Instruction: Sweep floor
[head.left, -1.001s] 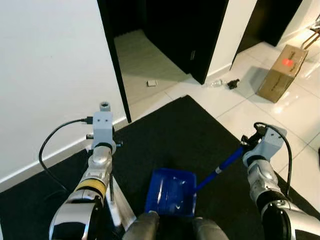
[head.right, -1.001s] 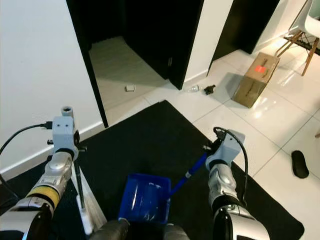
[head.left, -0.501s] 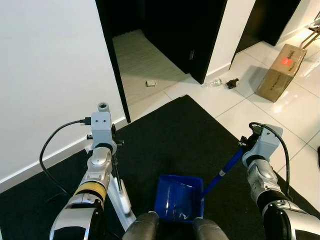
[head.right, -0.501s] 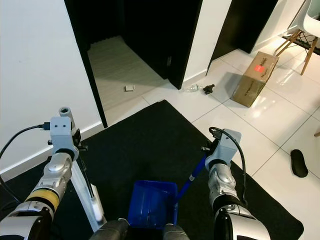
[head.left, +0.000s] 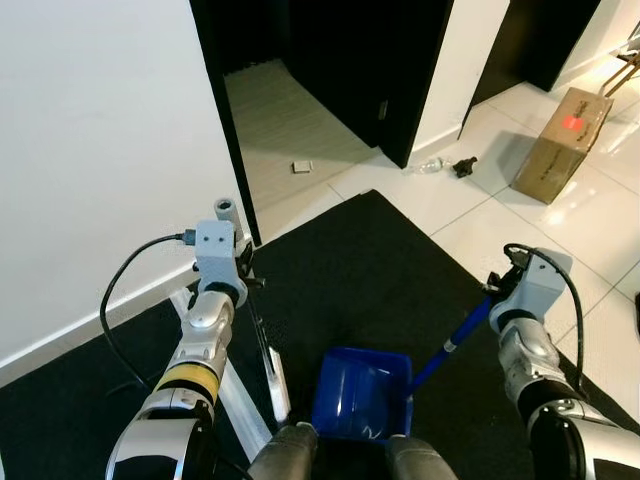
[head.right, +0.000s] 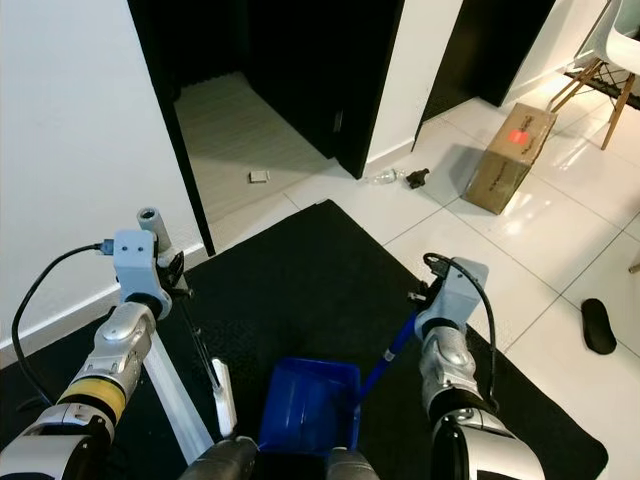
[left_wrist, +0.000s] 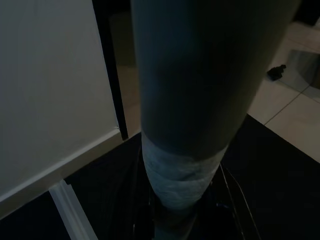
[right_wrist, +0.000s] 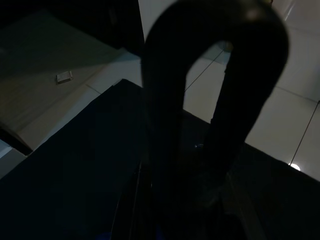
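Scene: a black rug (head.left: 360, 270) laid on white floor tiles (head.left: 520, 240), with a white wall (head.left: 100, 150) at 10 o'clock and a dark doorway (head.left: 300, 100) at 12 o'clock.

Left gripper (head.left: 243, 283): raised over the rug at 9 o'clock. It is closed around the thin dark handle of a broom (head.left: 262, 345), whose pale head rests on the rug at about 7 o'clock. In the left wrist view the handle (left_wrist: 195, 100) stands thick and grey close before the camera.

Right gripper (head.left: 496, 292): at 3 o'clock, over the rug's edge. Its fingers clasp the blue handle of the dustpan (head.left: 363, 395). The blue pan sits on the rug at 6 o'clock, just beside the broom head, with its handle slanting up toward 3 o'clock. The right wrist view is dark; a black looped shape (right_wrist: 215, 90) stands before the rug and tiles.

Floor debris: a small pale scrap (head.left: 302, 167) inside the doorway, a clear bottle (head.left: 429, 166) and a small dark object (head.left: 464, 167) on the tiles at 1 o'clock.

A cardboard box (head.left: 563, 145) at 2 o'clock bears a red mark; no writing is legible.
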